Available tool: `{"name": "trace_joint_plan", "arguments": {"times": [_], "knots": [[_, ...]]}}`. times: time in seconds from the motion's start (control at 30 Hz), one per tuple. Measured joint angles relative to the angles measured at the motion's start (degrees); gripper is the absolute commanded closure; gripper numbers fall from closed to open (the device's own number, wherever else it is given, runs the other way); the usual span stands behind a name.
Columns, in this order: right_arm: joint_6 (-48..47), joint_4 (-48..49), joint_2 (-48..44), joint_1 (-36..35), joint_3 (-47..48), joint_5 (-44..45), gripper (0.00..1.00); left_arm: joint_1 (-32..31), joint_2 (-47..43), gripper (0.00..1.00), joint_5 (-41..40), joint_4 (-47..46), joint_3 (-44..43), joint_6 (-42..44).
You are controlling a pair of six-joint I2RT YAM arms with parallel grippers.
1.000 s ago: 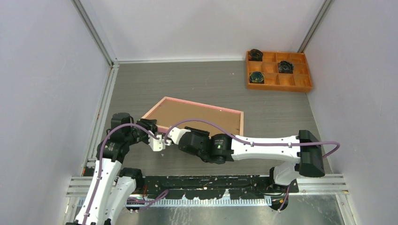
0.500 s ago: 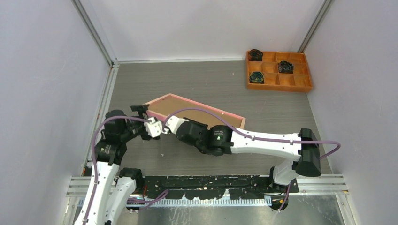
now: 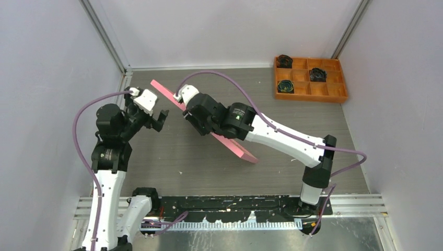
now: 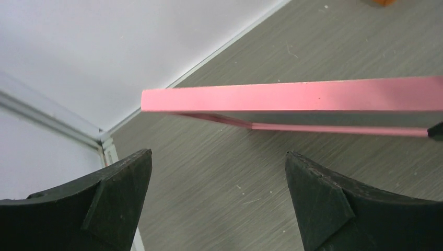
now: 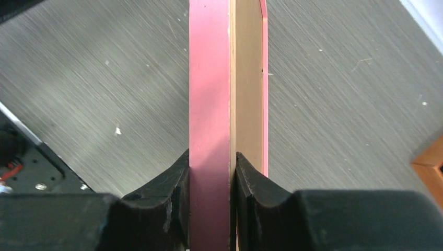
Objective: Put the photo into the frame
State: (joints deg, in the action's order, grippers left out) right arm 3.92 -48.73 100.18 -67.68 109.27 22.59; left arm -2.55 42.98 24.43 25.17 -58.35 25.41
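Right gripper point(image 5: 210, 162) clamped thin pink-fronted, tan-backed rectangular picture frame point(image 5: 209, 78) on edge, presumably for turning over; left gripper point(image 4: 215, 157) stood wide open nearby.

Frame point(image 3: 237, 150): pink recorded along the edge; a tan wood tone is seen on its 3 o'clock side in the right wrist view.
Table point(image 3: 209, 172): grey, finely streaked grain, pale flecks.
Tray point(image 3: 312, 98) at 2 o'clock: orange.
Left arm point(image 3: 107, 193), right arm point(image 3: 284, 138): white shells, black joints.
Cable point(image 3: 209, 72): purple.
Walls point(image 3: 52, 78): pale lavender-grey.
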Motion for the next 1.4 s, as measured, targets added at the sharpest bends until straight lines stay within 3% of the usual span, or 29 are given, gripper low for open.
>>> {"name": "trace_joint_plan", "arguments": {"times": [0.33,0.7,1.03,1.4], "knots": [[7.85,-8.13,7.63,6.58,15.47,-9.33,0.93,7.26,-2.14,0.0,2.36,0.02,-0.83,-10.56],[16.5,-8.09,8.81,23.74,18.05,-24.44,0.9,7.5,0.85,0.0,6.32,5.53,-1.2,-9.29],[27.17,6.78,1.62,39.56,-7.89,-35.74,0.9,8.2,16.44,0.0,8.98,21.51,-6.49,-2.14],[38.8,29.22,-8.61,43.54,-37.44,-41.77,0.89,11.45,17.18,0.0,5.11,23.17,0.17,1.22]]}}
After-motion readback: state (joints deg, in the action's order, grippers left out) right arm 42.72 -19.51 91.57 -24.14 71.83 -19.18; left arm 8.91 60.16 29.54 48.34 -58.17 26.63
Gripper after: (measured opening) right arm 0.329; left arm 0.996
